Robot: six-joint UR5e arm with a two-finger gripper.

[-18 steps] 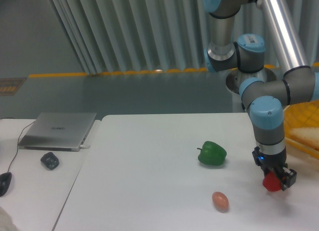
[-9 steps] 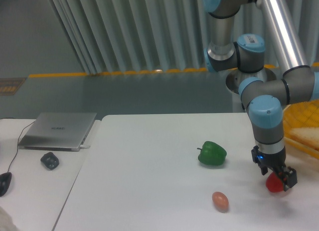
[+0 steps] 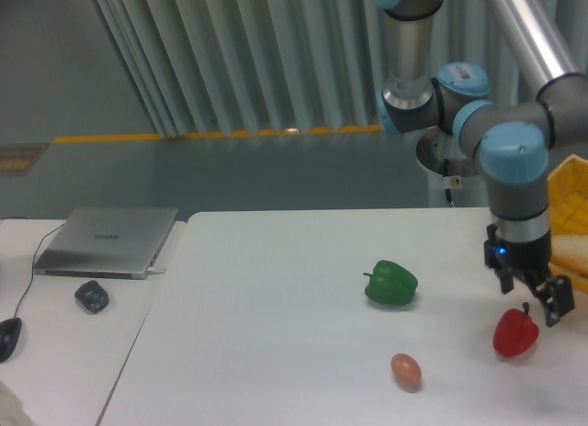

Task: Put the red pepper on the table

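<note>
Now the red pepper point(image 3: 515, 333) sits on the white counter point(image 3: 276, 307) near its right edge, stem pointing up, no longer enclosed by anything. Directly above and slightly right of it hangs the pincer point(image 3: 536, 296), its two fingers spread apart and empty; one fingertip looks close to the stem, though whether they touch is hard to tell. So the pepper lies just below and a little left of the pincer, and a straight lift would clear it. Placement looks done; what remains, in my judgement, is retreating without nudging the pepper. Farther left lie a small pinkish egg-shaped thing point(image 3: 406, 371) and, beyond it, the green pepper point(image 3: 391, 284).
</note>
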